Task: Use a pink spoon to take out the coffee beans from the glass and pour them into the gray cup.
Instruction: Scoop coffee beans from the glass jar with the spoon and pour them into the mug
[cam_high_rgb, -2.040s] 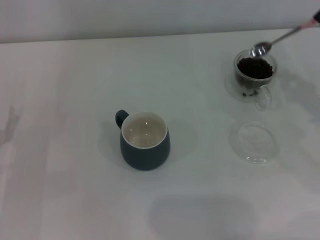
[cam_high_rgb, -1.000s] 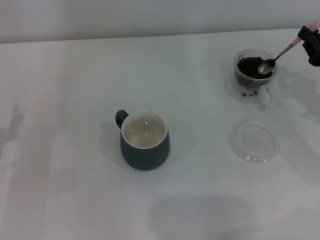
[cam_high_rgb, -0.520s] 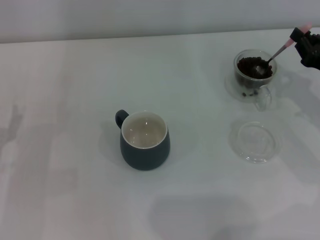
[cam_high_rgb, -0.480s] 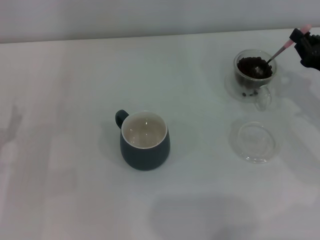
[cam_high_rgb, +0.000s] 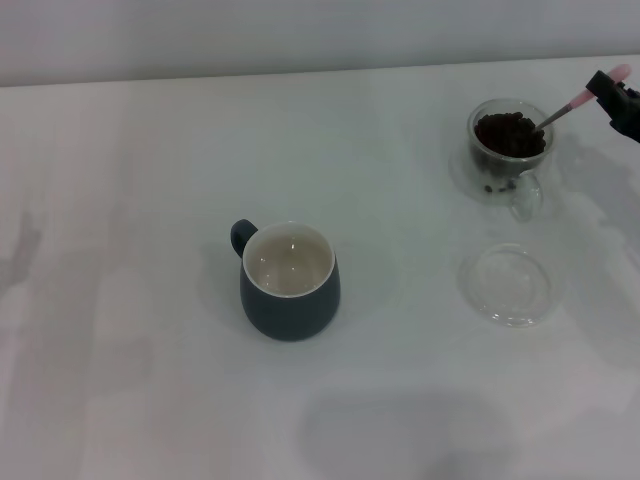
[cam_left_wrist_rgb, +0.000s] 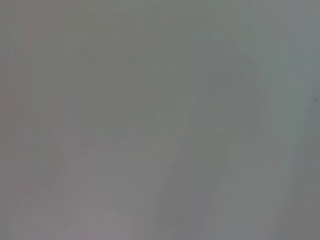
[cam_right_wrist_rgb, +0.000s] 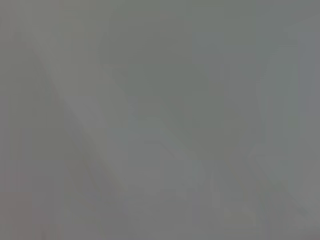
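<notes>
The right gripper (cam_high_rgb: 622, 98), at the far right edge of the tabletop (cam_high_rgb: 150, 200), has its jaws closed on the pink spoon (cam_high_rgb: 572, 104), whose bowl is buried in the coffee beans (cam_high_rgb: 510, 133) inside the glass (cam_high_rgb: 508, 150). The gray cup (cam_high_rgb: 289, 282) sits well apart, so a heaped scoop could shed beans on the way over. A steep lift might tip the glass. The left gripper is out of sight.

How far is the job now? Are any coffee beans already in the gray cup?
None yet: the gray cup shows only its white inside. In hand: the right gripper holds the pink spoon, its bowl dipped into the coffee beans in the glass. Left: lifting a scoop, carrying and pouring it.
</notes>
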